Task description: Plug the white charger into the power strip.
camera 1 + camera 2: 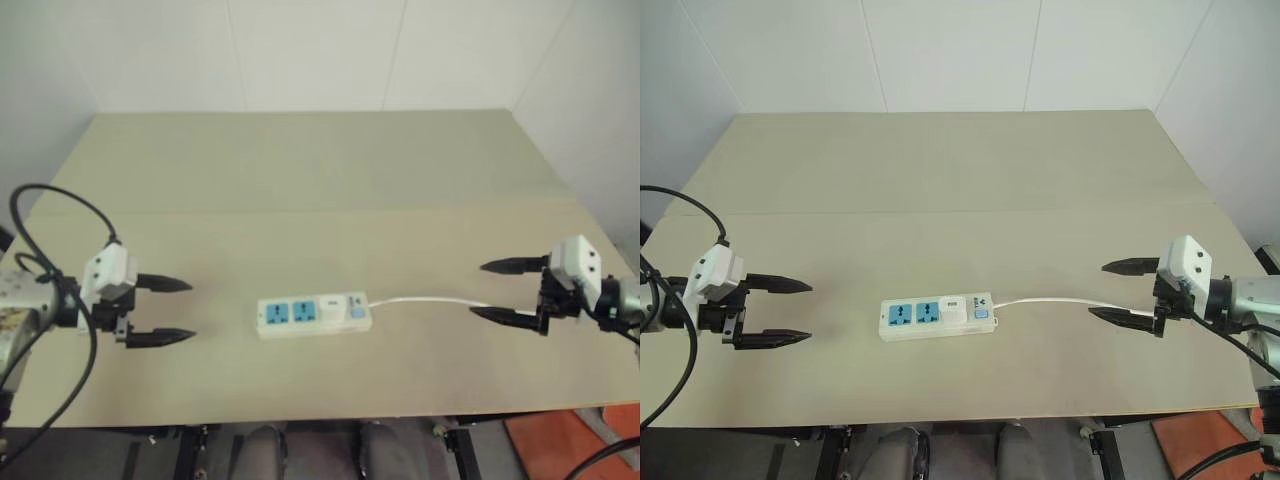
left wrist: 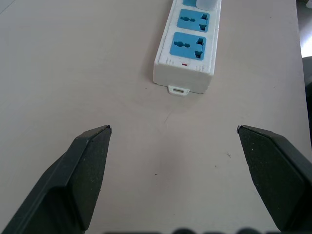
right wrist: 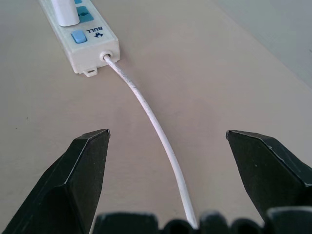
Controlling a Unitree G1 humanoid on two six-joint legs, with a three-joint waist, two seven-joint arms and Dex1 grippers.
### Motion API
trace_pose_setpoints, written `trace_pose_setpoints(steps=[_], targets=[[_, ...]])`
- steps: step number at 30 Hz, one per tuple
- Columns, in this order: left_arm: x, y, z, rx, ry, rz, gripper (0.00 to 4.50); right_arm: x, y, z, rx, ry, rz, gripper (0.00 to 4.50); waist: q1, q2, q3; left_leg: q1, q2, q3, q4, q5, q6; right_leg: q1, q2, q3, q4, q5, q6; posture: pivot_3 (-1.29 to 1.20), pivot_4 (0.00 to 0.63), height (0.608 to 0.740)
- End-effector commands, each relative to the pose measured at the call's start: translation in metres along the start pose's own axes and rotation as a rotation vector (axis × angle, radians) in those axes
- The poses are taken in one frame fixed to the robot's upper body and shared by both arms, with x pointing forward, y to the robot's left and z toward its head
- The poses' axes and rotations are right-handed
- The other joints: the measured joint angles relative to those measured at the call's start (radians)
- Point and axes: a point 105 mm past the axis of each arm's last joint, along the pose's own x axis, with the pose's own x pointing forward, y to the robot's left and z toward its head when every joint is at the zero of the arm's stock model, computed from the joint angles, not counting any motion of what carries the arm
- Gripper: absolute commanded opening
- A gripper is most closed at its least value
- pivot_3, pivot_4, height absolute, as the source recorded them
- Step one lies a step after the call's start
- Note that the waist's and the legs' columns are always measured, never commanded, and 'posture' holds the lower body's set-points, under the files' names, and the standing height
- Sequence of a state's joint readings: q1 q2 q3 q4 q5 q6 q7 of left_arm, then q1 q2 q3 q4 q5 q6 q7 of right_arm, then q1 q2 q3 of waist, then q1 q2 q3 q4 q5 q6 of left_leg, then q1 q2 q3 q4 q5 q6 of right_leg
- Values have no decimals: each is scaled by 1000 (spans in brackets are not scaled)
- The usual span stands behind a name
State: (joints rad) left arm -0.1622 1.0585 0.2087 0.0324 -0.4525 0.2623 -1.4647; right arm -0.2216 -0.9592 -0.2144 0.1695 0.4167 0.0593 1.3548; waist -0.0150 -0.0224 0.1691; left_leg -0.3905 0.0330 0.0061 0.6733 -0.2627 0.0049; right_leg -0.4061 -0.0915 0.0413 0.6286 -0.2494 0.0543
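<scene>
Lying flat across the bench (image 1: 940, 160): power strip (image 1: 937, 318), charger (image 1: 953, 309) upright in it, cord end toward right gripper (image 1: 1120, 291); both jaws wide, left gripper (image 1: 790, 311) too.

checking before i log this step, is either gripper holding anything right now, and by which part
Nothing is held. The left gripper and right gripper are both open and empty; the white charger sits in the power strip.

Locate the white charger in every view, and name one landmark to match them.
Left eye: white charger seated in power strip, table centre.
Right eye: same.
Left wrist: top edge, past two blue sockets.
Right wrist: top left.
Landmark: blue switch beside it.
</scene>
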Motion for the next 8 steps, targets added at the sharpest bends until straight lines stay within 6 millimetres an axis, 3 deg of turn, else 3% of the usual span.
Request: trace_pose_setpoints(steps=[1,8], targets=[[-2,3,10,34,-21,12,4500,-6,-4,14,-32,-38,-30,4466,0,0,0,0,0,0,0,0,0,0,0,0,0,0,0,0,150,740],[4,2,11,32,-38,-5,4500,-3,-3,15,-29,-44,-30,4466,0,0,0,0,0,0,1,0,0,0,0,0,1,0,0,0,150,740]])
